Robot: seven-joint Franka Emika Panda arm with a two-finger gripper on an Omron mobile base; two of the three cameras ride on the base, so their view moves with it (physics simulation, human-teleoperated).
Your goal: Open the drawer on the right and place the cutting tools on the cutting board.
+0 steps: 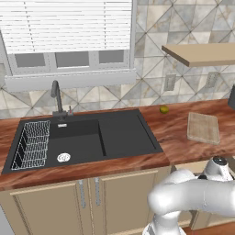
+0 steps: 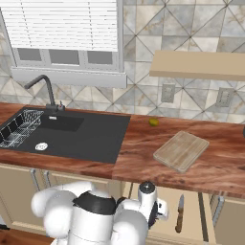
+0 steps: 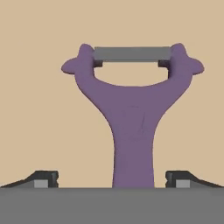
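Tool [image 3: 112, 179] points straight down into the open drawer [image 2: 191, 225], jaws spread wide w/ nothing held yet. In the hand view its two dark fingertips [image 3: 43, 178] sit either side of a purple Y-shaped peeler [image 3: 133, 113], one tip left of the handle, one right, both clear of it. The peeler lies flat on the pale beige drawer floor, grey blade bar at the far end, handle running back between the tips. That straddle looks deliberate: handle centred in the gap, so closing would pinch it across its narrow width. Probably the last hover before a descent & grasp.

From the right base view, the white arm folds low in front of the cabinets, wrist bent down over the drawer, which is pulled out below the worktop [image 2: 143, 153] edge. A knife [image 2: 180, 213] w/ brown handle lies lengthwise in the same drawer, to the right of the hand, apart from it. So two cutting tools seem left to move; neither is out yet.

The cutting board [image 2: 182, 150] lies flat & bare on the worktop just above & behind the drawer, a short lift away. A small green fruit [image 2: 153, 122] sits near the wall, behind the board. The black sink [image 1: 82, 140] is well off to the left, w/ a wire rack [image 1: 32, 144] in its left basin.
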